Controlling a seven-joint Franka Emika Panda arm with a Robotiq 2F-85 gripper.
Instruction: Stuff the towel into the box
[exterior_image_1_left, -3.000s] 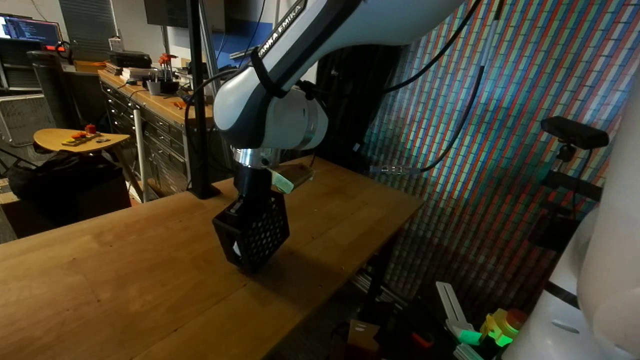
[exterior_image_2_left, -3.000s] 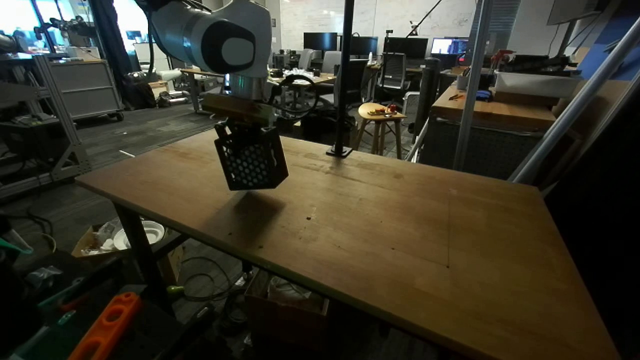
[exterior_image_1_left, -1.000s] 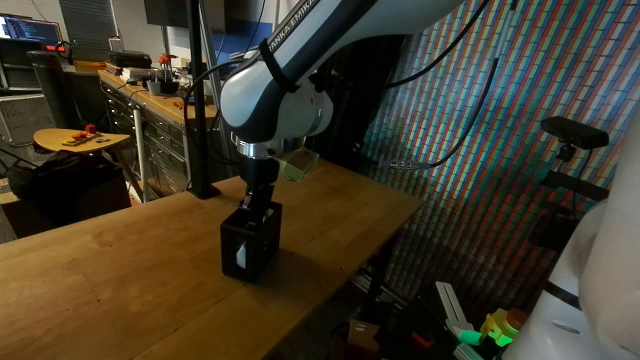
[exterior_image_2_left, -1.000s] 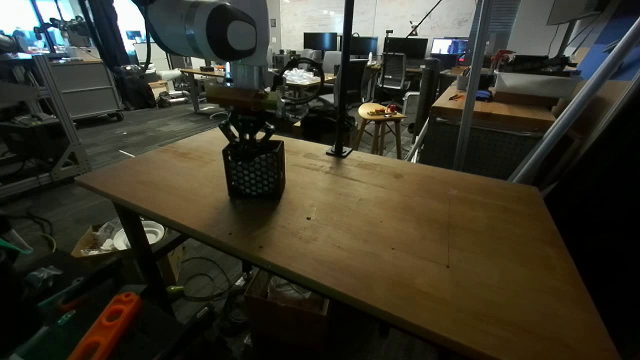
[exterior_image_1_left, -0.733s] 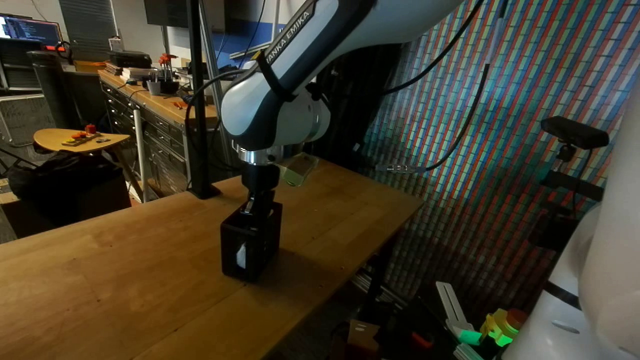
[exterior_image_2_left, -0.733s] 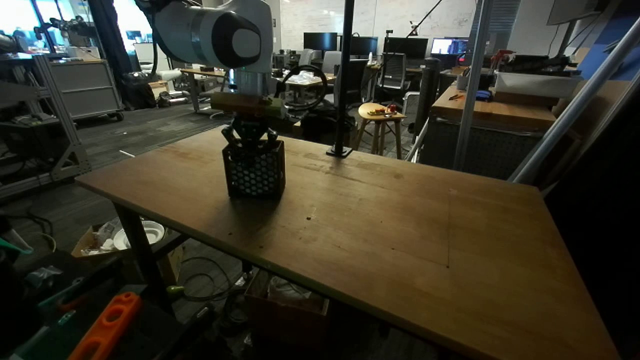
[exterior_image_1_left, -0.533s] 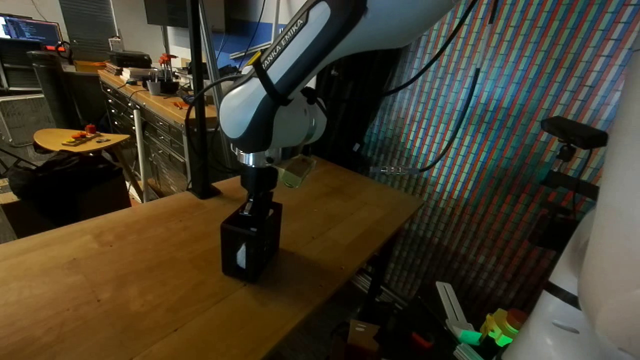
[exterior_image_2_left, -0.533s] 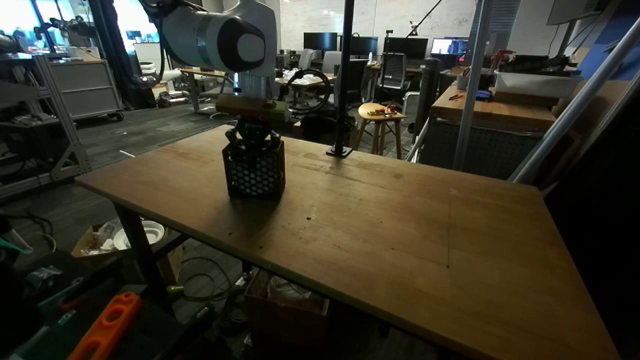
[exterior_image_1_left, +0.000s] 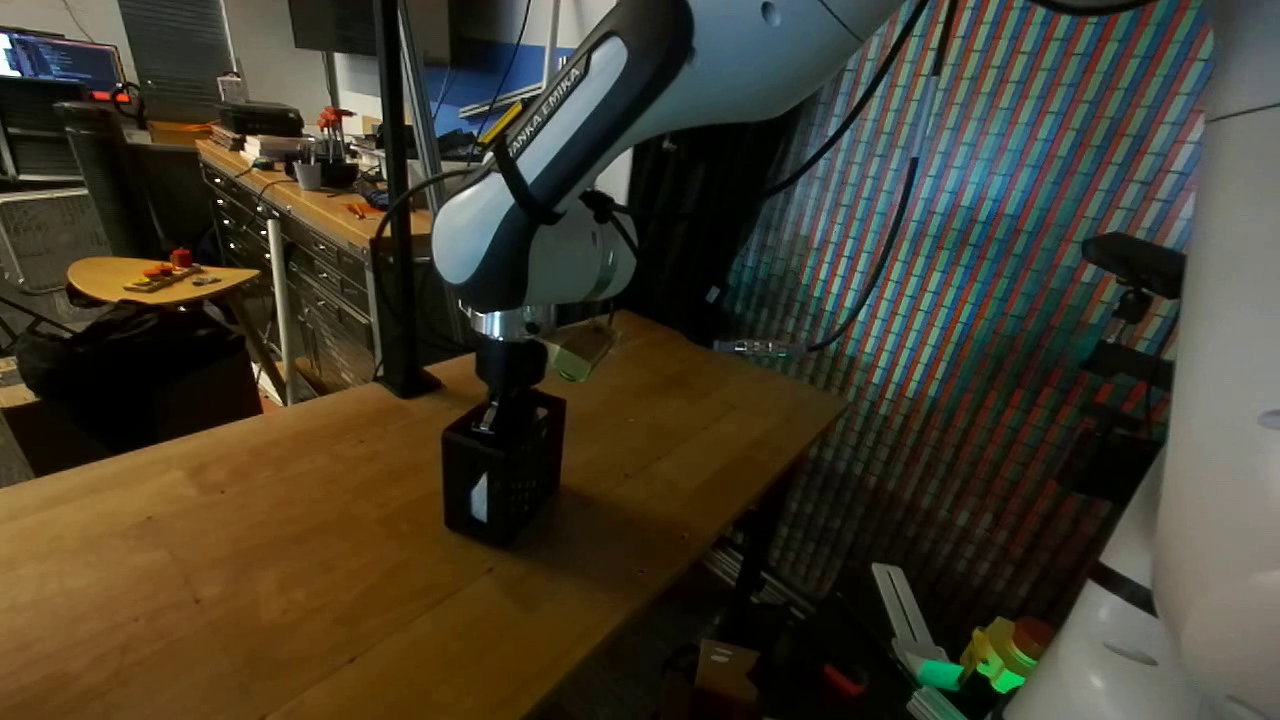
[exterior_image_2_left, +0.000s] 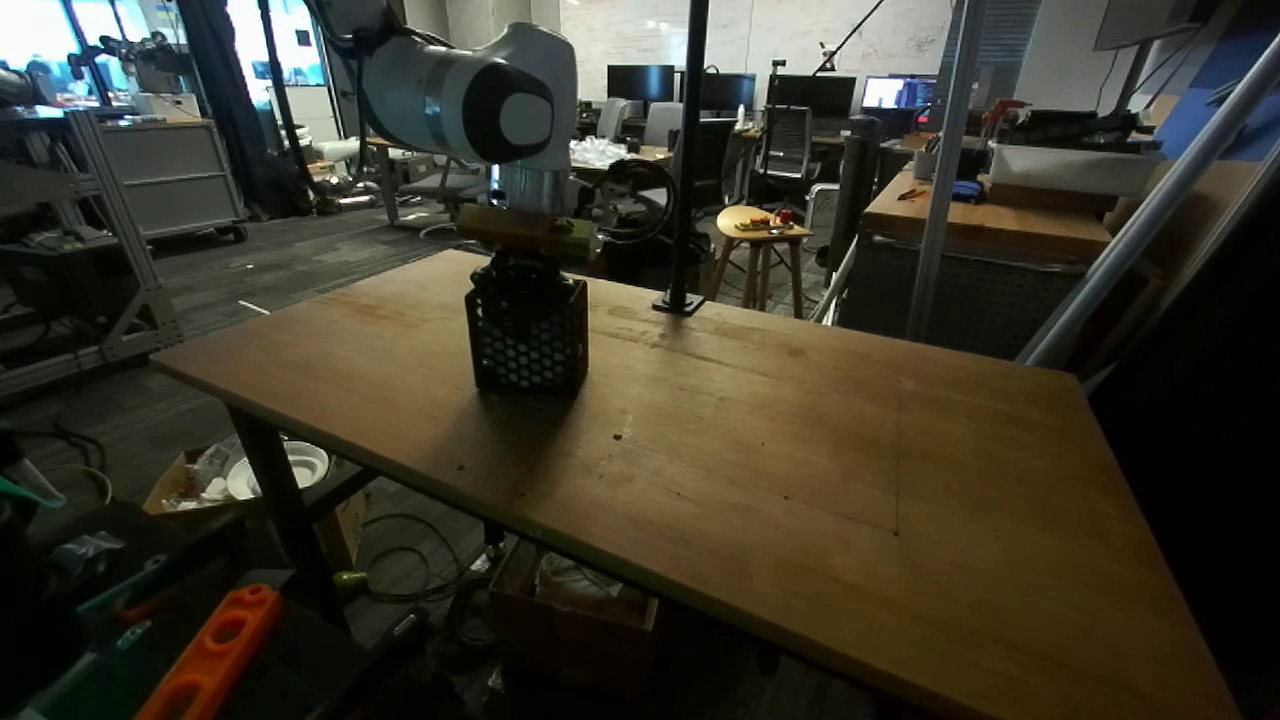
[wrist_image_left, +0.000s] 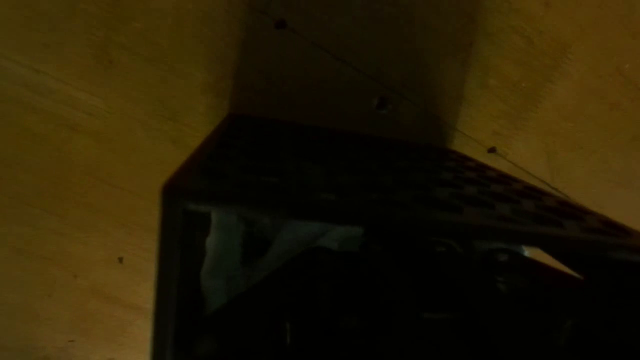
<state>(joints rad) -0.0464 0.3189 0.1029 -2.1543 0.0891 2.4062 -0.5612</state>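
Note:
The box (exterior_image_1_left: 505, 480) is black and open-topped, with honeycomb holes in its sides. It stands upright on the wooden table and shows in both exterior views (exterior_image_2_left: 532, 350). Whether it is slightly lifted I cannot tell. The towel is whitish and lies inside the box. It shows through a side opening in an exterior view (exterior_image_1_left: 479, 498) and along the inner wall in the wrist view (wrist_image_left: 225, 260). My gripper (exterior_image_2_left: 526, 285) reaches straight down into the box, with its fingers below the rim. The fingertips are hidden, and the wrist view is too dark to show them.
The wooden table (exterior_image_2_left: 800, 480) carries a black upright post (exterior_image_2_left: 684, 200) behind the box. The table's edge (exterior_image_1_left: 700, 560) runs near the box. A steel frame and a workbench (exterior_image_1_left: 330, 210) stand beyond.
Three seconds ago the box hung tilted in the air on my gripper; a second ago it stood on the table. Since then the gripper has sunk deeper, and box and gripper have shifted sideways together.

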